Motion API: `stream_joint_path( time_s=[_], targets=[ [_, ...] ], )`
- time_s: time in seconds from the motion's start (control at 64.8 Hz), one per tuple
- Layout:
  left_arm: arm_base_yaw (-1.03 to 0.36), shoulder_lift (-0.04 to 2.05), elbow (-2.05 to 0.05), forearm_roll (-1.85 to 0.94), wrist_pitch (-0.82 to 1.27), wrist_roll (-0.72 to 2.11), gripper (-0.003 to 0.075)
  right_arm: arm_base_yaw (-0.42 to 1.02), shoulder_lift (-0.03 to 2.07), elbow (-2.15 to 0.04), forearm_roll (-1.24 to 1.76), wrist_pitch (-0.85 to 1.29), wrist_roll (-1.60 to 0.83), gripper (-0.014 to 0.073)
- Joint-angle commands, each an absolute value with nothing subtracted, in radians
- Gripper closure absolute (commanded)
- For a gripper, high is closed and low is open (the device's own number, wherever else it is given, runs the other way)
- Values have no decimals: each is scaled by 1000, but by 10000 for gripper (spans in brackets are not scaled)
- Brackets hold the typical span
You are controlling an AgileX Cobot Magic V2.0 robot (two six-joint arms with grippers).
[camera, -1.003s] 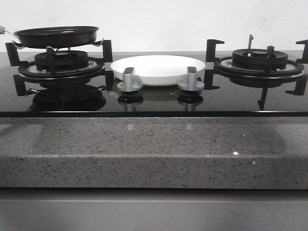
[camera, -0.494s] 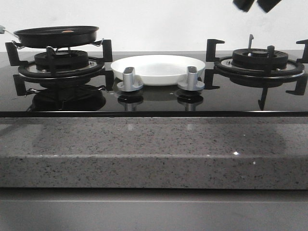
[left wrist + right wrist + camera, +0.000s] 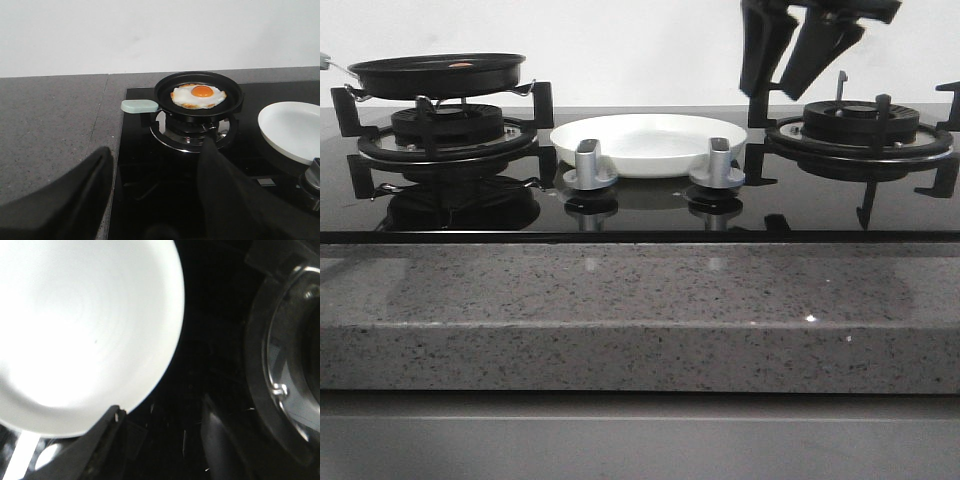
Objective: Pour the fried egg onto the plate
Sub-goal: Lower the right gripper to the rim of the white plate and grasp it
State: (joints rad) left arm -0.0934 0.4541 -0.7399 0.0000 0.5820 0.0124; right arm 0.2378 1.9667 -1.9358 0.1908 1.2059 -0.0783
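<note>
The fried egg (image 3: 199, 96), white with an orange yolk, lies in a black pan (image 3: 165, 92) with a pale green handle (image 3: 139, 106) on the left burner. In the front view the pan (image 3: 438, 72) shows side-on, with only an orange sliver of the egg (image 3: 462, 65). The white plate (image 3: 650, 140) sits on the glass between the burners and holds nothing. My left gripper (image 3: 155, 170) is open, well short of the pan handle. My right gripper (image 3: 772, 92) hangs open above the gap between the plate (image 3: 75, 330) and the right burner, holding nothing.
Two silver knobs (image 3: 588, 165) (image 3: 717, 163) stand just in front of the plate. The right burner (image 3: 860, 125) with its black grate is bare. A speckled granite counter edge (image 3: 640, 300) runs along the front, and a white wall is behind.
My right gripper has come down from the top of the front view, open, towards the gap between plate and right burner. Pan, egg and plate have not moved.
</note>
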Motion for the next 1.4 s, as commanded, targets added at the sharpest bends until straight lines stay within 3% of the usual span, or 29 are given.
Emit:
stream_joint_path(
  time_s=[0.0,0.386,0.663,1.034,1.142,1.358,1.388],
  targets=[
    [-93,469,-773,0,495,6,346,239,1958,-2018,201,1208,-88,223],
    [-93,469,-773,0,495,6,346,239,2102,-2163,247,1256,-88,224],
    [-93,469,-773,0,495,6,346,235,2117,-2184,262,1262,-88,316],
    [-93,469,-773,0,495,6,346,227,2149,-2184,287,1296,-88,322],
    [-93,469,-773,0,495,6,346,227,2149,-2184,288,1296,-88,403],
    [-93,469,-773,0,495,6,346,227,2149,-2194,288,1277,-87,664],
    [-93,469,-773,0,495,6,346,227,2149,-2203,289,1277,-85,661]
  ],
)
